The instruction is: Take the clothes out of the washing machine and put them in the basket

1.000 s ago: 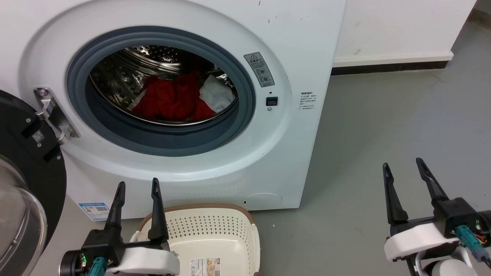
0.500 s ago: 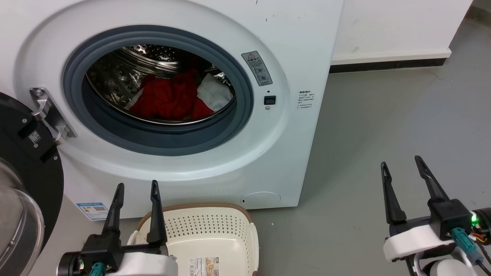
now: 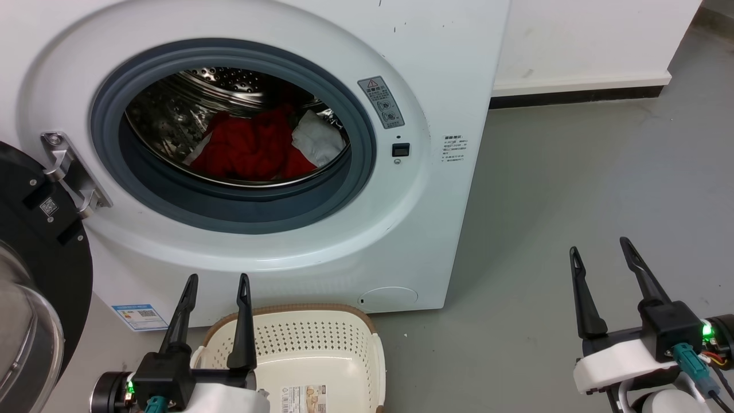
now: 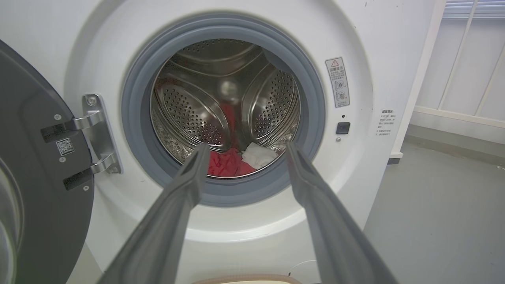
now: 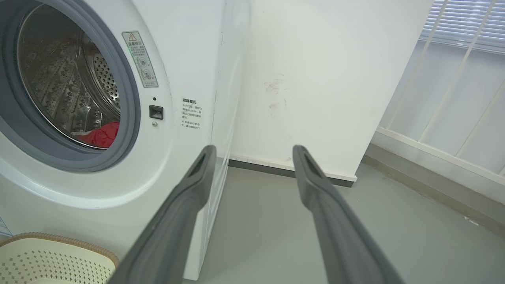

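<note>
The white washing machine (image 3: pixel 441 69) stands with its door swung open at the left. Red clothes (image 3: pixel 246 150) and a white cloth piece (image 3: pixel 318 137) lie low in the steel drum; the red clothes (image 4: pixel 225 163) and the white piece (image 4: pixel 258 156) show again in the left wrist view. The cream basket (image 3: pixel 321 338) with a brown rim sits on the floor before the machine, nothing in it. My left gripper (image 3: pixel 218 284) stands open at the basket's left rim, below the drum opening. My right gripper (image 3: pixel 601 248) stands open over bare floor, right of the machine.
The open black-rimmed glass door (image 3: pixel 34 298) hangs at the far left on a metal hinge (image 3: pixel 71 172). Grey floor (image 3: pixel 573 183) stretches right of the machine to a white wall with a dark skirting (image 3: pixel 573 96). A white railing (image 5: pixel 453 98) runs farther right.
My left gripper has shifted slightly right. The head camera has turned a little, shifting the scene left. The right gripper stays put.
</note>
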Tool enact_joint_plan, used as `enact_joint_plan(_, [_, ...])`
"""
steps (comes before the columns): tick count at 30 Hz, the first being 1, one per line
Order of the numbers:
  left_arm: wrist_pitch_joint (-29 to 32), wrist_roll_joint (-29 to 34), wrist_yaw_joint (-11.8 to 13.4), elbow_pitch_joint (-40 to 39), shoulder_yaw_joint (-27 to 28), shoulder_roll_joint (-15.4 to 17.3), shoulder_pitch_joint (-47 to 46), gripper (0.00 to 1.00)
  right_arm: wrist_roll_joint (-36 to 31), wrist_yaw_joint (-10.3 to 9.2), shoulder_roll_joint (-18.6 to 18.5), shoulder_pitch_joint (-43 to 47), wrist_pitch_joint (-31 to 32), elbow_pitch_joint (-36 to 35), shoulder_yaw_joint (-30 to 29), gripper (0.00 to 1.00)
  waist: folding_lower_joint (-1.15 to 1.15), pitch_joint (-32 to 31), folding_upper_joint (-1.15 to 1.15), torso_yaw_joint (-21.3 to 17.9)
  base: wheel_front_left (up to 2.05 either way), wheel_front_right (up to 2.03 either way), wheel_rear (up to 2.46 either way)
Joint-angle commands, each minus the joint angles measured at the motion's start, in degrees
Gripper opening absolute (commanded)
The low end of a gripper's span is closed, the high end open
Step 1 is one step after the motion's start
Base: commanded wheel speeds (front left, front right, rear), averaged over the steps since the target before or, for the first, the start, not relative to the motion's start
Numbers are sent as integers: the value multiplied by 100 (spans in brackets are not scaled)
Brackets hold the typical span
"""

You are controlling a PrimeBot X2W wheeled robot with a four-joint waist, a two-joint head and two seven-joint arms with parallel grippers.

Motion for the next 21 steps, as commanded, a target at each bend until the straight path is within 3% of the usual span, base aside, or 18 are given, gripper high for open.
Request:
enact_joint_plan(1, [-16, 2, -27, 24, 29, -14, 64, 100, 54, -4, 7, 39, -20, 16, 7, 100, 0, -2, 0, 3, 0, 0, 0])
enact_joint_plan(15, [-16, -56, -76, 37, 82, -16, 88, 100, 185, -4, 7, 24, -19, 76, 14, 100, 0, 72, 0, -29, 0, 0, 0])
enact_joint_plan(21, [-16, 14, -246, 108, 188, -15, -138, 100, 282, -4, 8, -201, -17, -104, -18, 100, 0, 512, 0, -146, 0, 0, 0])
